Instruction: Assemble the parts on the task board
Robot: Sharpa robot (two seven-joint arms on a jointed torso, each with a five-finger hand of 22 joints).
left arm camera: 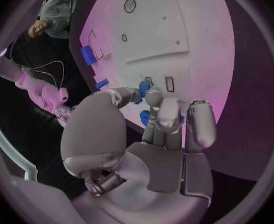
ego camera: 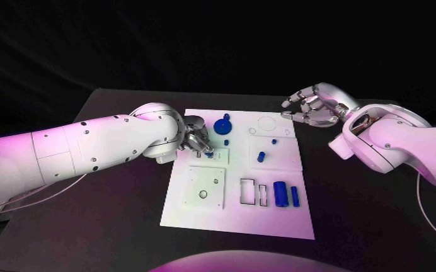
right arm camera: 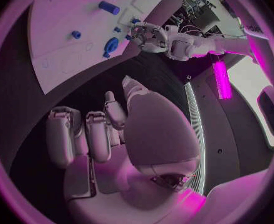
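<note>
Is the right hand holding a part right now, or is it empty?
Empty. The right hand hovers off the task board's far right corner, fingers curled in with nothing between them.

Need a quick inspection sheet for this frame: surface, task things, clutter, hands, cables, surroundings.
Surface: black table, with the white task board lying flat in its middle.
Task things: blue parts on the board: a round part near the far edge, a small part mid-board, two cylinders side by side near the right edge.
Clutter: nothing seen.
Hands: left hand pinches a small blue part at the board's left side; right hand hovers off the board's far right corner, fingers curled, holding nothing.
Cables: thin white cable under the left arm.
Surroundings: dark background.
</note>
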